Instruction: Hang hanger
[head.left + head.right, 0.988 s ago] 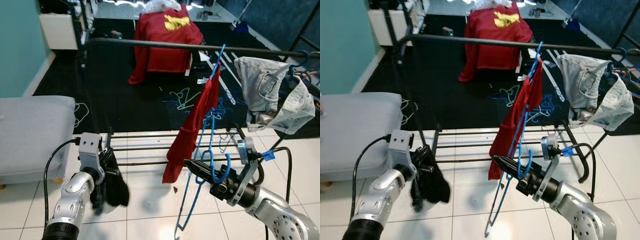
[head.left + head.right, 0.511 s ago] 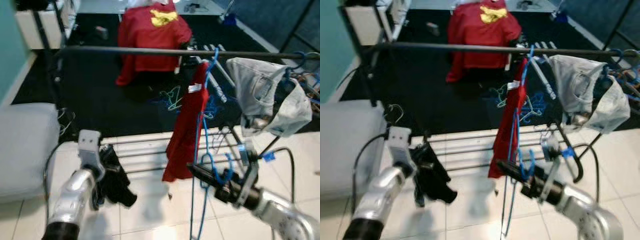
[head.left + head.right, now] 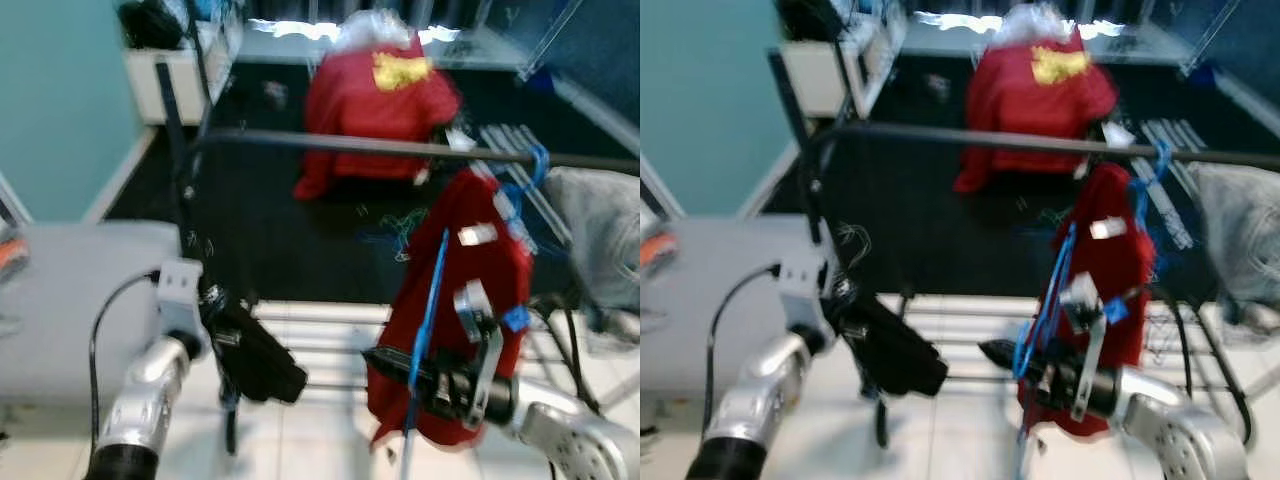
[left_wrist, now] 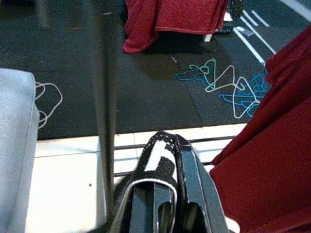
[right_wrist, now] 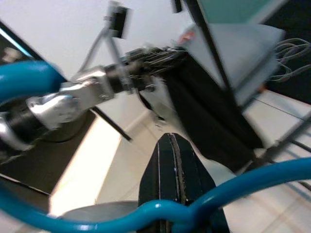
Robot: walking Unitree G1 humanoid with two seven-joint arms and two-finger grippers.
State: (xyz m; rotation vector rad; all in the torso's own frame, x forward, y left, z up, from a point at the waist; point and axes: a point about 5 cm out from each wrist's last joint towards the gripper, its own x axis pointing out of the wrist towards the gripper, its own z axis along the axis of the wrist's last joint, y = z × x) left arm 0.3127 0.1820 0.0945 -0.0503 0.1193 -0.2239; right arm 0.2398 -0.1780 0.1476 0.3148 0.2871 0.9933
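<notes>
Below rail (image 3: 400, 147), R tool (image 3: 385, 358) clamps blue hanger (image 3: 428, 318), long axis near-vertical.

Black rail (image 3: 400, 147), red garment (image 3: 470, 260) hanging

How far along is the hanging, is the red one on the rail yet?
Done: red garment sits on the blue hanger, hook near the rail; blur hides whether it caught. In hand: right gripper holds another, empty hanger. Left: hang that one too.
</notes>
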